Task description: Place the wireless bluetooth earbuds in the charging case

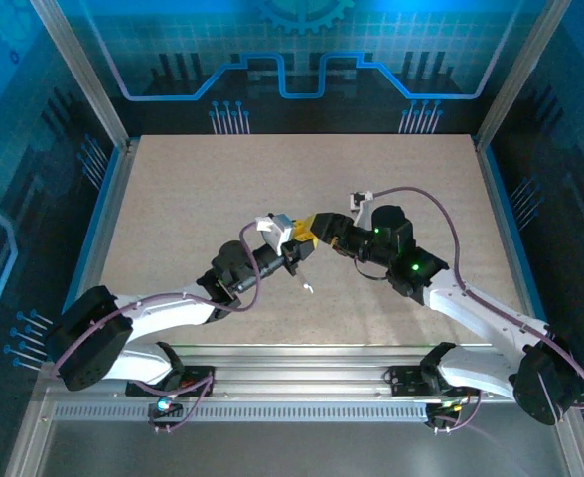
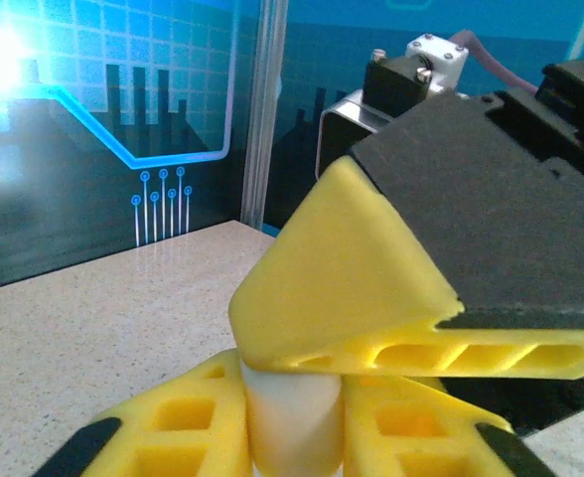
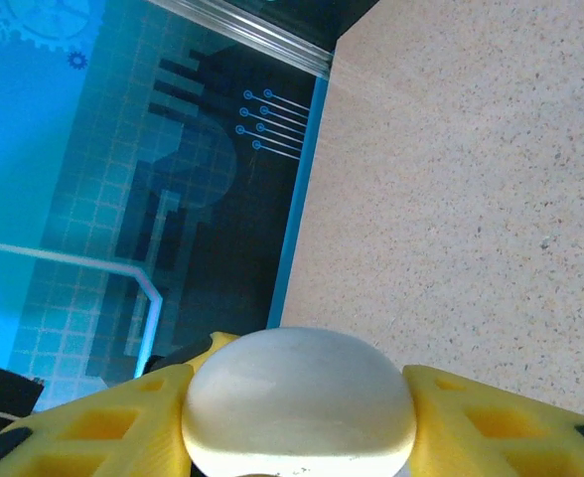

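**Two hands meeting over the middle of the speckled beige table (image 1: 193, 199), the left gripping one white pebble-shaped charging case (image 3: 297, 402).**

In the overhead view, the left hand (image 1: 297, 246) is pointing in from the lower left toward the frame's centre. Its wrist camera is showing its yellow ribbed fingers (image 2: 183, 427) closed tight on the case, which is standing between them at the bottom centre of that frame. One yellow finger of the other hand is lying across just above it. Just below the two hands in the overhead view, a tiny white earbud (image 1: 309, 288) is lying on the bare table, apart from both. Further right, the right hand (image 1: 320, 229) is pointing in from the lower right. Its own camera is showing the case's rounded face sitting between its two yellow fingers, touching both.
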`<state>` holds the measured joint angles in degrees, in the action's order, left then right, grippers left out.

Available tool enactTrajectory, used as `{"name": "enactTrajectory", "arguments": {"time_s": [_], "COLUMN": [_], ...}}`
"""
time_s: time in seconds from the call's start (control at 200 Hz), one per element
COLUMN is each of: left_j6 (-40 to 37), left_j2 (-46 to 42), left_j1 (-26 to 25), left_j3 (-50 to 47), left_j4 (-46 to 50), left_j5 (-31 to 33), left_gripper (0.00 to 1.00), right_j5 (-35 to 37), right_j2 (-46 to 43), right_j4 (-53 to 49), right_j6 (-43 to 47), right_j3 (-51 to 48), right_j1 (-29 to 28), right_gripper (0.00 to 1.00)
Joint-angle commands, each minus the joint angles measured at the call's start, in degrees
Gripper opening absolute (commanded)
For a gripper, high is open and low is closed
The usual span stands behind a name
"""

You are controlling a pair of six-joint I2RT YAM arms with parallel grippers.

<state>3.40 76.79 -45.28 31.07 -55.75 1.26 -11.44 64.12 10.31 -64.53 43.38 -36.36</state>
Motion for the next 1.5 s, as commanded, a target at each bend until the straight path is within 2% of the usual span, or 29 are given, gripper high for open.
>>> {"name": "enactTrajectory", "arguments": {"time_s": [0.0,0.115,0.24,0.335,0.56,0.705,0.855,0.94,1.016,1.321,1.491], "left_j6": [0.98,1.49,1.78,2.98,6.49,8.33,9.20,9.26,9.49,10.40,9.99], "left_j2": [-0.59,-1.96,-3.18,-3.49,-3.32,-3.56,-3.93,-4.02,-3.72,-3.23,-3.32], "left_j1": [0.16,0.20,0.38,0.86,2.94,3.86,4.08,4.16,4.26,4.25,4.32], "left_j3": [1.88,2.15,1.73,0.68,-0.98,-1.63,-0.88,-0.83,-1.18,-1.27,-1.58], "left_j4": [-0.17,2.43,3.21,1.60,-3.63,-6.77,-7.42,-8.18,-9.82,-12.19,-12.16], "left_j5": [-0.03,-1.74,-2.46,-3.75,-10.99,-17.27,-21.95,-23.75,-24.84,-27.57,-27.89], "left_gripper": [0.16,0.12,0.12,0.11,0.11,0.11,0.11,0.11,0.12,0.12,0.12], "right_j5": [-1.24,-1.27,-2.59,-5.96,-20.08,-27.74,-35.76,-34.75,-36.87,-45.66,-49.30], "right_j2": [-2.27,-3.83,-5.26,-6.34,-9.09,-11.76,-12.06,-10.57,-8.82,-0.43,3.38], "right_j4": [-1.24,-1.17,-5.81,-5.48,-0.97,-2.15,-10.56,-21.01,-27.50,-38.30,-42.68], "right_j6": [4.65,11.12,23.34,32.55,46.88,57.54,70.42,78.81,83.78,92.92,96.83], "right_j3": [0.06,-0.32,1.77,1.98,-0.88,-1.96,0.88,4.76,6.71,16.23,20.48], "right_j1": [-0.57,0.35,2.49,4.30,10.83,14.22,16.42,16.59,17.13,17.46,17.47], "right_gripper": [0.63,0.72,0.72,0.72,0.69,0.69,0.65,0.64,0.63,0.58,0.48]}}
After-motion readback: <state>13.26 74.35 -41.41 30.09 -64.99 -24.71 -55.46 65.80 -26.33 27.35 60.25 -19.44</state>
